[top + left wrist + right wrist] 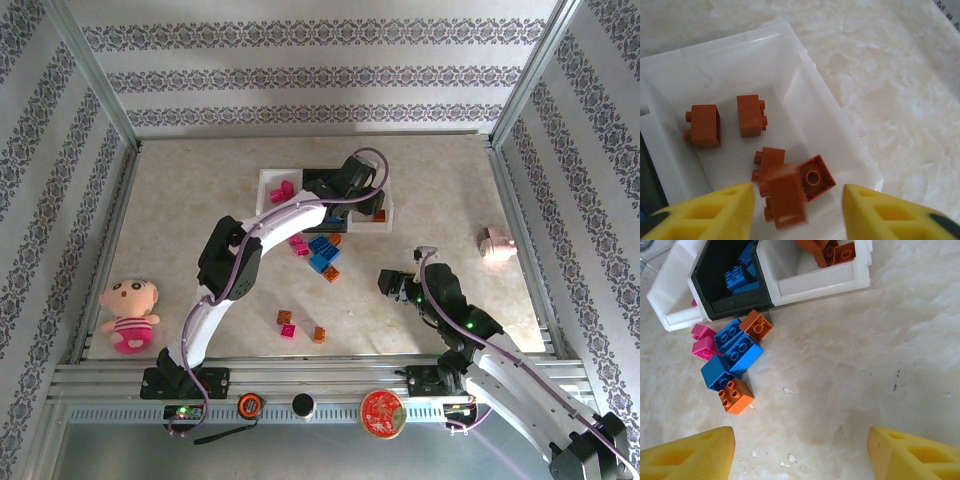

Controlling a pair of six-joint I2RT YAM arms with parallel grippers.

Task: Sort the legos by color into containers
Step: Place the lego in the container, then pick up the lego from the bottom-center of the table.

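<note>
In the left wrist view my left gripper (797, 191) is open above the right-hand white container (830, 95). A blurred orange-brown lego (786, 196) sits between the fingers, touching neither. Several more orange-brown legos (751, 116) lie in that tray. From above, the left gripper (352, 180) hangs over the containers: a white one with pink legos (281, 190), a black middle one (715, 270) with blue legos (737, 275), and the right white one (380, 215). My right gripper (801, 435) is open over bare table. A loose pile of blue (737, 347), orange (735, 396) and pink (704, 347) legos lies in front of the trays.
Three more loose bricks (288, 325) lie nearer the front edge. A doll in striped clothes (128, 312) lies at the left rail and a pale pink lump (496, 243) at the right. A metal frame (110, 100) and patterned walls ring the table.
</note>
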